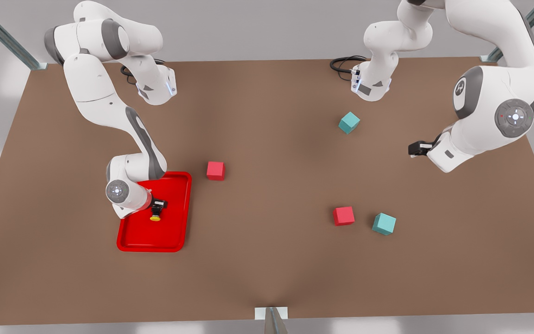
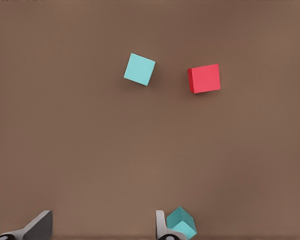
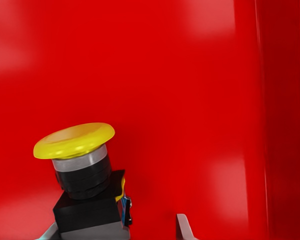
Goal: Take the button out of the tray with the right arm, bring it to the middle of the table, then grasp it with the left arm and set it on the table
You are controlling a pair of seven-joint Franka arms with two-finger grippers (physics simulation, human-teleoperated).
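Brown table (image 1: 267, 260) carries the tray (image 1: 174, 239), where the button (image 1: 155, 214) sits between the right gripper (image 1: 158, 206) jaws, grip unconfirmed, nothing lifted yet, while the open left gripper (image 1: 415, 148) waits

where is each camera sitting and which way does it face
Front view: high above the table's near edge, looking down on the brown tabletop, both white arms, the shallow red tray and four cubes.
Left wrist view: on the left arm, looking down at table, two teal cubes and a red cube; the left gripper is open.
Right wrist view: on the right arm, low inside the tray, close on the yellow-capped button; the right gripper straddles its body.
Shared: front and right wrist views both show button in tray.
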